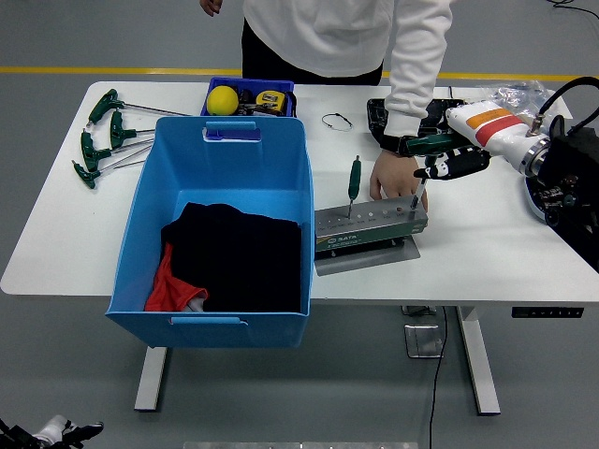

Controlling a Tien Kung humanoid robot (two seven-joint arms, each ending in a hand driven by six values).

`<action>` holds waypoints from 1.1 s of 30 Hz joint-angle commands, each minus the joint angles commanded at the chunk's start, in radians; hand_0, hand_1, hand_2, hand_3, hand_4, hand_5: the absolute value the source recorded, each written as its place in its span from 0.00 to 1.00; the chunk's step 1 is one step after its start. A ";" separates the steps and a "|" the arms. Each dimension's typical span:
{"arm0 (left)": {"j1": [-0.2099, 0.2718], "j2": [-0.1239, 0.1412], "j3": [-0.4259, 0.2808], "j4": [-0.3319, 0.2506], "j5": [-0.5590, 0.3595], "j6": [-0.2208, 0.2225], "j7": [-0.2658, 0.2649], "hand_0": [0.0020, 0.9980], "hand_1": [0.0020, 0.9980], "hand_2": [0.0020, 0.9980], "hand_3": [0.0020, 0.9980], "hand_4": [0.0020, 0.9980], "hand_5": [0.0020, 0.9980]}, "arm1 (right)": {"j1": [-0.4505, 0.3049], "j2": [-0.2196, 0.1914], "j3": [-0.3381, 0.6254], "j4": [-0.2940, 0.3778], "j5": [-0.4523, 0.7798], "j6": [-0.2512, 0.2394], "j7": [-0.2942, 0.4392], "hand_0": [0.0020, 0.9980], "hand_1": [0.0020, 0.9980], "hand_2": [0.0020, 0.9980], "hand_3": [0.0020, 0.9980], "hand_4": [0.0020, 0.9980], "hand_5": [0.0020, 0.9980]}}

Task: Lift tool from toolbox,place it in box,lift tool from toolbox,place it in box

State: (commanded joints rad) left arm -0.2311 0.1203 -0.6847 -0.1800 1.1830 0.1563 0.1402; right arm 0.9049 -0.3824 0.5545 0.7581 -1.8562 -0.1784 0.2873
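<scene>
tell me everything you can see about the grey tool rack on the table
The tool rack is a long grey metal block with a row of holes along its top, a green label on the front, and a flat base plate. It sits on the white table just right of the blue bin, slightly angled. One green-handled tool stands upright near its left end. A person's hand rests at its far right, where the right robot hand grips a second tool.
</scene>
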 joint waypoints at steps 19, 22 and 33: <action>0.005 0.000 0.010 0.000 -0.001 -0.005 0.000 0.69 0.66 0.68 0.63 0.66 0.67 | -0.013 -0.001 0.001 -0.018 0.014 -0.097 0.012 0.00 0.00 0.00 0.00 1.00 0.71; 0.003 0.001 0.012 0.000 -0.005 -0.005 -0.001 0.69 0.66 0.68 0.63 0.66 0.67 | -0.014 -0.003 0.001 -0.019 0.012 -0.094 0.008 0.00 0.00 0.00 0.00 1.00 0.71; 0.001 0.002 0.002 0.000 -0.001 -0.005 -0.001 0.69 0.66 0.68 0.63 0.66 0.67 | -0.005 -0.018 0.017 0.011 0.015 -0.081 -0.007 0.00 0.00 0.00 0.00 1.00 0.71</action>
State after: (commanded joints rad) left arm -0.2302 0.1226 -0.6829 -0.1800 1.1824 0.1513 0.1395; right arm 0.9002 -0.3999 0.5713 0.7687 -1.8416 -0.2592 0.2806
